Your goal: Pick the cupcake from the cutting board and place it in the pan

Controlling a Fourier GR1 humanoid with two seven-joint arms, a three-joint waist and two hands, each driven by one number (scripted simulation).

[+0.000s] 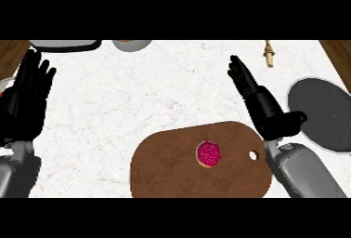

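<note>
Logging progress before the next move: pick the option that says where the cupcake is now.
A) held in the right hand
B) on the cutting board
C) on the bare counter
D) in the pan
B: the cupcake lies on the cutting board, with the open right hand not touching it and the pan off to the right holding nothing.

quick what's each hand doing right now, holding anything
Left hand: open, fingers straight, holding nothing.
Right hand: open, holding nothing; the pink-frosted cupcake sits apart from it on the brown oval cutting board.
</note>
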